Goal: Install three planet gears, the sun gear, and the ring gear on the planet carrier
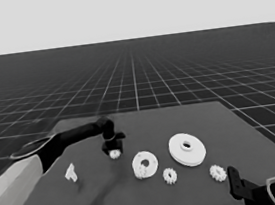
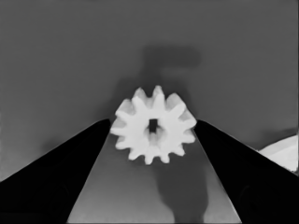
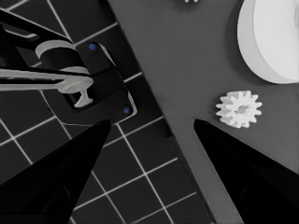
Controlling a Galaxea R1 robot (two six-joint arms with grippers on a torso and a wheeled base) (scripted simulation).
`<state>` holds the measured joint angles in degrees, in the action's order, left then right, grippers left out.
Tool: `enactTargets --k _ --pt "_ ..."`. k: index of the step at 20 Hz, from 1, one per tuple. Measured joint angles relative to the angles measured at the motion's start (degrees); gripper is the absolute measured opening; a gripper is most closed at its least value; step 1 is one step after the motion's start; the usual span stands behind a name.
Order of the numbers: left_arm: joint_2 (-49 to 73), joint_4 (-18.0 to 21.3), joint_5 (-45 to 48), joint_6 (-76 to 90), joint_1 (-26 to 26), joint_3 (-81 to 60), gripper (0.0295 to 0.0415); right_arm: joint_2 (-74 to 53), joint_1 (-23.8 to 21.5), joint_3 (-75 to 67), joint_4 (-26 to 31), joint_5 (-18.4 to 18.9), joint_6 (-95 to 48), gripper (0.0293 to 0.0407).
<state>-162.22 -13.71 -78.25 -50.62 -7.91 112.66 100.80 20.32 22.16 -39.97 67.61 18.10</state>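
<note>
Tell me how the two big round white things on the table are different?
The larger round part is thicker, with a raised hub around its hole; the smaller round part is flatter. The smaller one already carries a gear on it; the larger carries nothing. Both are white with a centre hole.

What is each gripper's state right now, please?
Left gripper: open around a small white toothed gear, not clamped.
Right gripper: open, empty, parked at the table's corner.

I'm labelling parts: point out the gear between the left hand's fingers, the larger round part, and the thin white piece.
Gear (image 2: 153, 125): left wrist view, its face beside the hole.
Larger round part (image 1: 180, 153): head view, flat top.
Thin white piece (image 1: 71, 173): head view, middle.
</note>
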Motion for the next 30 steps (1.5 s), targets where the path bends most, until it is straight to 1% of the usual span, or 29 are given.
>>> enactTargets --k 4,5,6,7,14,15,16,17,20,24,25,26,28,30 --pt "-0.2 -0.1 0.2 0.2 -0.2 0.5 0.0385 0.0 0.0 0.0 0.0 0.0 0.0 0.0385" --pt "-0.1 -0.1 0.2 0.3 -0.2 0.5 0.0354 0.0 0.0 0.0 0.0 0.0 0.0 0.0385" --pt "-0.1 -0.2 0.2 0.3 -0.2 0.6 0.0319 0.0 0.0 0.0 0.0 0.0 0.0 0.0385" --pt "-0.2 -0.2 0.3 0.3 -0.2 0.6 0.0312 0.0 0.0 0.0 0.0 0.0 0.0 0.0385" --pt "-0.2 -0.2 0.3 0.3 -0.2 0.6 0.0313 0.0 0.0 0.0 0.0 0.0 0.0 0.0385" --pt "2.2 2.1 -3.0 -2.5 2.9 -5.2 0.0312 0.0 0.0 0.0 0.0 0.0 0.0 0.0385" --pt "3.1 3.9 -4.7 -3.6 5.9 -7.6 0.0312 0.0 0.0 0.0 0.0 0.0 0.0 0.0385" --pt "3.4 5.2 -5.6 -4.0 7.5 -8.4 0.0312 0.0 0.0 0.0 0.0 0.0 0.0 0.0385" --pt "3.6 6.6 -6.5 -4.3 9.3 -9.0 0.0312 0.0 0.0 0.0 0.0 0.0 0.0 0.0385" --pt "3.6 6.9 -6.7 -4.2 9.6 -9.0 0.0312 0.0 0.0 0.0 0.0 0.0 0.0 0.0385" --pt "-0.9 6.1 -7.5 -11.3 9.5 -10.1 0.0312 0.0 0.0 0.0 0.0 0.0 0.0 0.0385" --pt "-5.9 5.8 -7.9 -14.7 9.3 -9.6 0.0312 0.0 0.0 0.0 0.0 0.0 0.0 0.0385" --pt "-11.0 5.6 -8.2 -16.7 9.2 -7.1 0.0312 0.0 0.0 0.0 0.0 0.0 0.0 0.0385" --pt "-12.7 5.6 -8.3 -17.1 9.2 -5.7 0.0312 0.0 0.0 0.0 0.0 0.0 0.0 0.0385"
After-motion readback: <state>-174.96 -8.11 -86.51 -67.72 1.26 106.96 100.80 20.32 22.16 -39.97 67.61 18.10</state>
